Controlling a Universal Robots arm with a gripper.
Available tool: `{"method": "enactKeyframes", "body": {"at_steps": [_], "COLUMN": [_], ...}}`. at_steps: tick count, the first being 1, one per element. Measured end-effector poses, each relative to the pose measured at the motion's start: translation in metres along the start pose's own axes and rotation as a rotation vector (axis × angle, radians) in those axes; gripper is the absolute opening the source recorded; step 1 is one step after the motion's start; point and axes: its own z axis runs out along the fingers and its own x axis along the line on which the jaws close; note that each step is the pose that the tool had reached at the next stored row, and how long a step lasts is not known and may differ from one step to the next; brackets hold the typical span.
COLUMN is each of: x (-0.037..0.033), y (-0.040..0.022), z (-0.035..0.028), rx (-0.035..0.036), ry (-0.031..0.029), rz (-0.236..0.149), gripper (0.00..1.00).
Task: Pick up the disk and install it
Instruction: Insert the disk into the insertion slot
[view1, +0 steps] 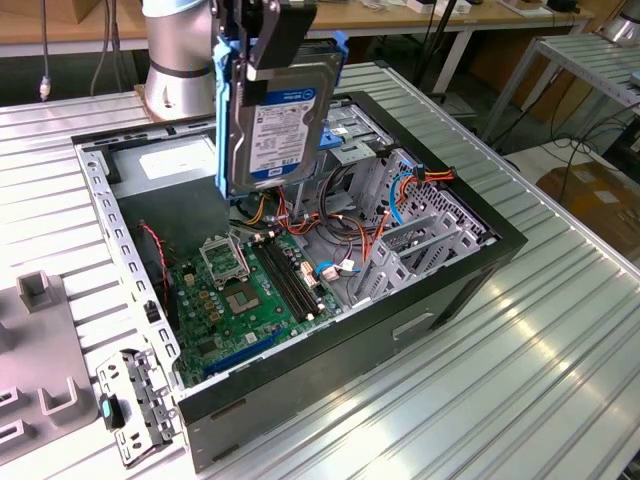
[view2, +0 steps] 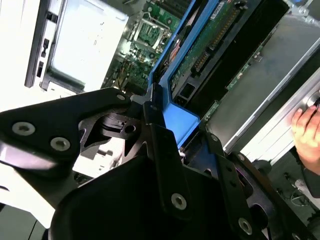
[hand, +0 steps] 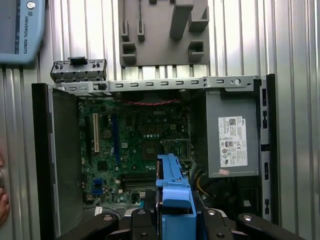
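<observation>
Because the flat dark metal disk (view1: 280, 125) with blue plastic side rails probably must enter its bay edge-first, the black gripper (view1: 265, 45) clamps it upright above the open black computer case (view1: 470, 275), which lies on a ribbed aluminium table (view1: 520, 380), with wooden workbenches (view1: 400, 20) behind.

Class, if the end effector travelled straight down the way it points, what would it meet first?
The end effector grips the dark metal disk; that would likely land first on the green motherboard, or orange cables above it.
</observation>
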Motion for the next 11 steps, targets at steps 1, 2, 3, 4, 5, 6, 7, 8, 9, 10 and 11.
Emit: {"method": "enactKeyframes", "body": {"at_steps": [1, 2, 3, 4, 5, 6, 7, 8, 9, 10, 11], "x": [-0.0002, -0.0002, -0.0002, 0.0001, 0.0009, 0.002, 0.0028, 0.0037, 0.0048, 0.0059, 0.0072], "y": [-0.0059, -0.0094, -0.0137, -0.0163, -0.0192, -0.0212, -0.0222, -0.0227, -0.0231, -0.0234, -0.0237], "z": [0.0, 0.0, 0.0, 0.0001, 0.0, 0.0, 0.0, 0.0001, 0.0001, 0.0001, 0.0001], "rx": [-0.0001, -0.0002, -0.0003, -0.0005, -0.0008, -0.0013, -0.0015, -0.0016, -0.0016, -0.0017, -0.0017], "ry": [0.0001, 0.0001, 0.0, -0.0001, 0.0, 0.0001, 0.0001, 0.0001, 0.0002, 0.0001, 0.0001], "rz": [0.0, 0.0, 0.0, 0.0, 0.0, 0.0, 0.0, 0.0, 0.0, 0.0, 0.0], "gripper": [0.37, 0.37, 0.37, 0.37, 0.37, 0.37, 0.37, 0.37, 0.37, 0.37, 0.37]}}
